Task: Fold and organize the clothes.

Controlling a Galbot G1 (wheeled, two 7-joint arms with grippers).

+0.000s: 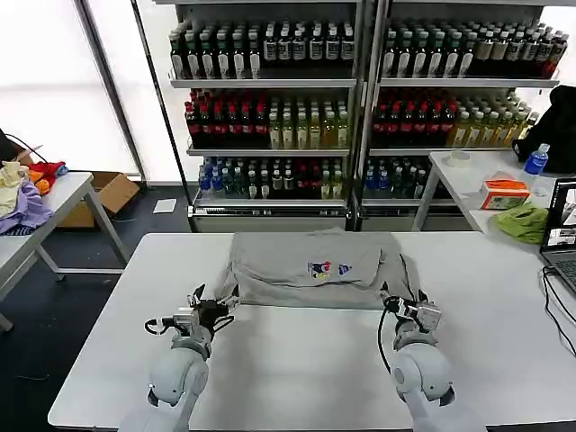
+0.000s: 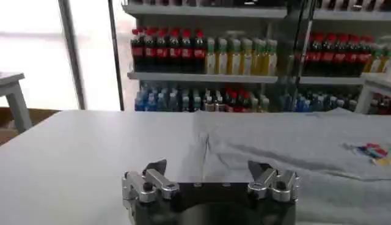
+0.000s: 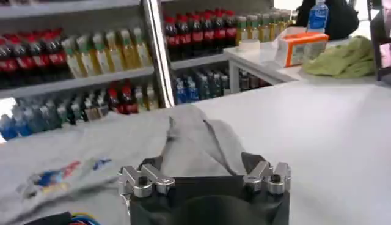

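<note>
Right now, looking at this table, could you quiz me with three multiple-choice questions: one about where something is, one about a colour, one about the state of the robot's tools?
1. Where does the grey shirt lie?
A. On the white table, just beyond both tools
B. On a shelf
C. On the floor

2. What colour is the cloth on the side table by the orange box?
A. Blue
B. Lime green
C. Black

3. How are the left tool and right tool?
A. Both shut on the shirt
B. Both open
C. One holds a bottle

Answers: 1 A, the shirt is spread on the table ahead of the tools. 2 B, it is plainly green. 3 B, both wrist views show spread fingers.
</note>
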